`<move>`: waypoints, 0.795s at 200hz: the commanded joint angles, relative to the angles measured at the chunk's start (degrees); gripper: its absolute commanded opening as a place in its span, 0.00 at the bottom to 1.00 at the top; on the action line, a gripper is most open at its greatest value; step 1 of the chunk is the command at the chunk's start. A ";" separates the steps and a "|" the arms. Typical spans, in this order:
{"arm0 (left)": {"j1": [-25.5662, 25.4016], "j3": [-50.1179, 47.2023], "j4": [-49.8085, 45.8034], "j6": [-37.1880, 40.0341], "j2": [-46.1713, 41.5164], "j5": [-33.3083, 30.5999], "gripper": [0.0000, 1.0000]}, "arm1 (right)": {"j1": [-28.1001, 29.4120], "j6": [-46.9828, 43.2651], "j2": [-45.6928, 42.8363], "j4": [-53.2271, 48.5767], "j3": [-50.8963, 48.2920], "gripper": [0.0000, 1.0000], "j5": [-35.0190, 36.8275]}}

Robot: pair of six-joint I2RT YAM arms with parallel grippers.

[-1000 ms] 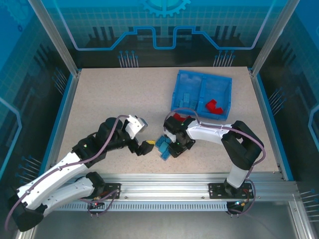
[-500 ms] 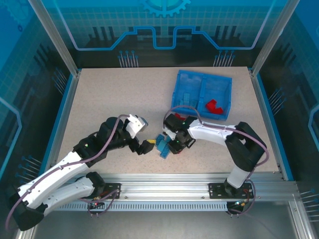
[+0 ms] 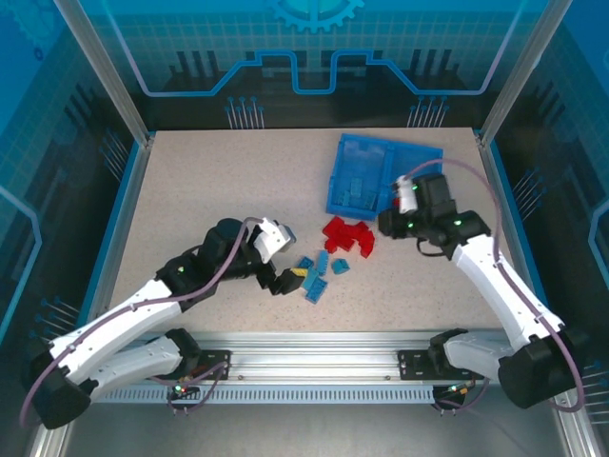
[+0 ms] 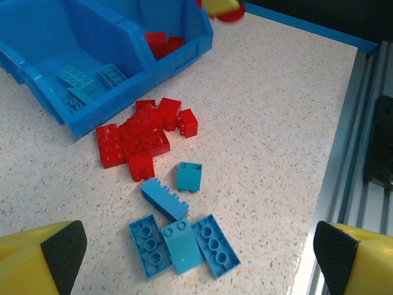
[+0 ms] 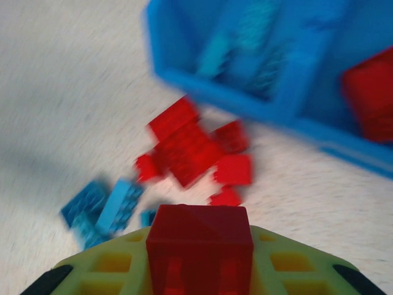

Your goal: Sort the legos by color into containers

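Red brick held at the tray's edge

Low centre, the left gripper [image 3: 284, 280] gapes empty beside loose blue legos [image 3: 319, 276]. Past the red pile [image 3: 347, 235], the right gripper [image 3: 407, 198] pinches a red brick [image 5: 199, 239] by the tray [image 3: 335, 181]. Released too soon, it may land with the wrong colour.

Bright even light, soft shadows; right wrist view heavily motion-blurred

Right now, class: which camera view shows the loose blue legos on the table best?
The left wrist view: the loose blue legos lie close and sharp, five of them, studs plain. The top external view shows them small, studs hard to make out. The right wrist view shows them blurred, low on the left.
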 commanded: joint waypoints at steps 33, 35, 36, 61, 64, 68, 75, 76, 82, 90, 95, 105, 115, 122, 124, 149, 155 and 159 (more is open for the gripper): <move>-0.38 7.18 8.69 -6.75 10.33 -3.63 0.99 | -12.38 6.04 18.71 3.79 11.71 0.31 2.61; -0.37 7.43 8.60 -7.16 10.61 -3.87 0.99 | -12.50 6.34 19.65 3.81 12.29 0.31 2.78; -0.37 7.65 8.59 -7.35 10.81 -4.05 0.99 | -12.54 6.46 20.06 3.81 12.51 0.31 2.92; -0.41 11.73 5.73 -14.79 14.81 -8.44 0.99 | -13.67 10.47 29.47 4.51 19.38 0.31 5.42; -0.37 12.26 5.13 -15.99 15.20 -8.97 0.99 | -13.65 10.74 30.51 4.52 20.16 0.31 5.92; -0.36 12.98 4.45 -17.61 15.72 -9.63 0.99 | -13.61 11.13 31.77 4.52 21.13 0.31 6.31; -0.41 13.95 3.10 -20.23 16.50 -11.19 0.99 | -13.63 11.79 33.83 4.56 22.52 0.32 6.94; -0.39 14.12 2.76 -20.74 16.56 -11.28 0.99 | -13.67 11.87 34.09 4.58 22.73 0.33 6.98; -0.48 14.85 1.59 -23.16 17.09 -12.69 0.99 | -13.64 12.11 35.73 4.81 23.67 0.34 7.33; -0.53 15.53 0.46 -26.25 17.61 -14.71 0.99 | -13.70 12.23 37.73 5.08 24.94 0.35 7.53; -0.52 15.87 -0.44 -28.39 17.83 -16.07 0.99 | -13.63 12.21 38.81 5.13 25.68 0.36 7.40; -0.48 16.33 -2.16 -33.31 18.19 -19.00 0.99 | -13.65 12.21 40.73 5.04 27.08 0.38 7.35; -0.44 16.72 -4.48 -38.97 18.51 -22.39 0.99 | -13.69 12.30 42.10 4.87 28.20 0.40 7.32; -0.39 17.06 -6.25 -43.26 18.81 -23.92 0.99 | -13.71 12.45 42.80 4.43 29.00 0.42 7.46; -0.41 17.13 -6.73 -43.96 18.88 -24.15 0.99 | -13.76 12.47 42.92 4.32 29.22 0.43 7.46; -0.37 17.53 -10.49 -49.54 20.49 -24.45 0.99 | -13.89 12.51 43.11 3.08 31.07 0.50 7.01; -0.39 17.54 -11.06 -50.11 21.00 -24.32 0.99 | -13.95 12.35 42.83 2.65 31.43 0.52 7.02; -0.41 17.66 -11.47 -50.46 21.39 -24.28 0.98 | -13.98 12.15 42.61 2.38 31.67 0.53 7.09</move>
